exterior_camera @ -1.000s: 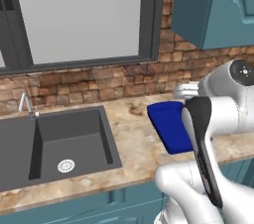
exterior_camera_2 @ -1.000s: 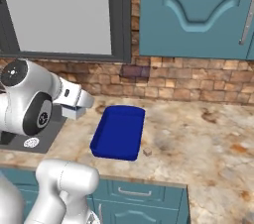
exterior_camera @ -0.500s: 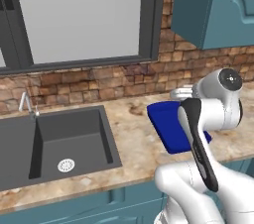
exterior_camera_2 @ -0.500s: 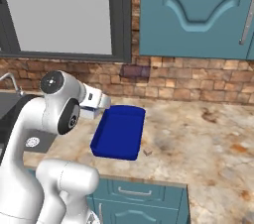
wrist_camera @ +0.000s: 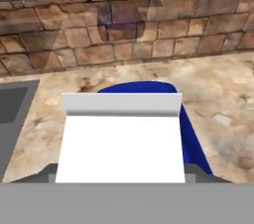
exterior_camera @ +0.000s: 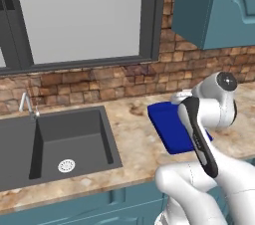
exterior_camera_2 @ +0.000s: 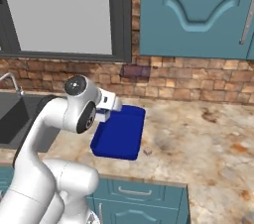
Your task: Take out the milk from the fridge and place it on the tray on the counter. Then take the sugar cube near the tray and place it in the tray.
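Both base views look forward and down from behind the arm, left and right, sharing the tray (exterior_camera: 172,129) (exterior_camera_2: 120,132), the table (exterior_camera: 134,139) (exterior_camera_2: 198,143) and the brick wall (exterior_camera: 99,82) (exterior_camera_2: 188,89). The hand view sits close above the tray (wrist_camera: 191,139), facing the far wall (wrist_camera: 149,29).

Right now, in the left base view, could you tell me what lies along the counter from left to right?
Faucet → dark sink → bare speckled counter → blue tray, with the robot's arm across its right side.
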